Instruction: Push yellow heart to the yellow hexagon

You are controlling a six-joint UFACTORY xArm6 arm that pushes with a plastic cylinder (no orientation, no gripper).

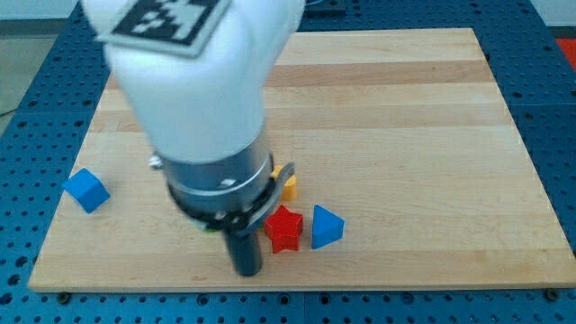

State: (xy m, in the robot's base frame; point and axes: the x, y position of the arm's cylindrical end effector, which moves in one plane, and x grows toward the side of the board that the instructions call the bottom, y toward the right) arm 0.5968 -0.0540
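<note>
Tip [246, 270] sits beside red star [284, 229]; no gripper here. Arm hides most of the yellow block [288, 184], so star may get shoved instead.

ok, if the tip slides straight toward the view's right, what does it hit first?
Probably the red star, close on the right of my tip. The tip sits slightly lower in the view, so it may only clip the star's lower edge; depth is unclear.
</note>
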